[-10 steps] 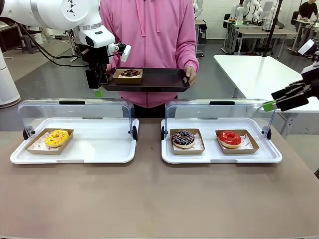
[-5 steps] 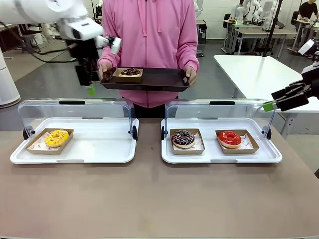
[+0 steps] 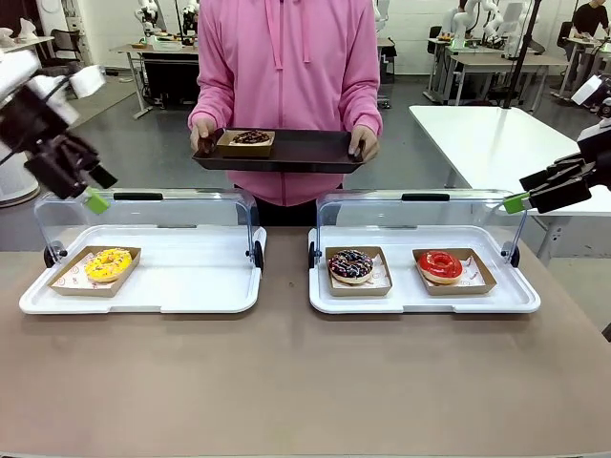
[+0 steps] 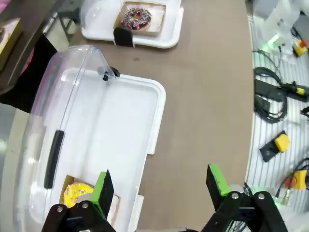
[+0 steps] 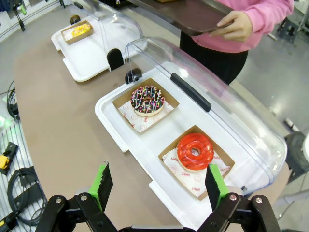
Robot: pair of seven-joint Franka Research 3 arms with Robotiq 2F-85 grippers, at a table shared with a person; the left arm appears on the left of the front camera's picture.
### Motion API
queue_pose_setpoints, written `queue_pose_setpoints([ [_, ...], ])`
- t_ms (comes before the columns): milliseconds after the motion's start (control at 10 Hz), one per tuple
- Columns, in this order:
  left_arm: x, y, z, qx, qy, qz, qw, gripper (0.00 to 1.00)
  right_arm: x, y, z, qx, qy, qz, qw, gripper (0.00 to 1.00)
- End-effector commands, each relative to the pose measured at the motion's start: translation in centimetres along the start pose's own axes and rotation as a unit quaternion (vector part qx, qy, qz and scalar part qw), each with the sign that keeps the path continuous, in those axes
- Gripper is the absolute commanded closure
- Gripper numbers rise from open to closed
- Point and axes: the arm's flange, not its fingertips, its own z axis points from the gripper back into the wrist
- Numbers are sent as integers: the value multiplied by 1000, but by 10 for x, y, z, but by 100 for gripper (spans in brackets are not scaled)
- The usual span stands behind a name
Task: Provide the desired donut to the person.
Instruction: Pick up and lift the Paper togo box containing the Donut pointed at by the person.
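Left claw point(image 3: 101, 189) spread, above left tray point(image 3: 143, 303) edge | right claw point(image 3: 520, 191) spread, beside right tray point(image 3: 420, 303) corner

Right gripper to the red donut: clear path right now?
Likely yes: the clear lid stands open, the red donut lies uncovered, and nothing sits between it and the open right gripper.

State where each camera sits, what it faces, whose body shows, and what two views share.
Front view: fixed on the robot's side, facing the person holding a tray; open left gripper and right gripper show.
Left wrist view: above the left case, looking down at the yellow donut; own green-padded fingers.
Right wrist view: above the right case, looking down at the red donut; own fingers, the person's hand.
Shared: both wrist views show the sprinkled donut.
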Motion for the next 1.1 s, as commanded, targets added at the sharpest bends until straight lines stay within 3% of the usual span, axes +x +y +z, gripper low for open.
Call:
queue_pose_setpoints([
  [0, -32, -22, 1, 56, -53, -24, 997, 0, -2, 0, -1, 5, 1, 5, 1000, 0],
  [500, -83, -41, 7, 149, -106, 12, 983, 0, -2, 0, -1, 5, 1, 5, 1000, 0],
  [1000, -93, -44, 7, 162, -123, 62, 977, 0, -2, 0, -1, 5, 1, 5, 1000, 0],
])
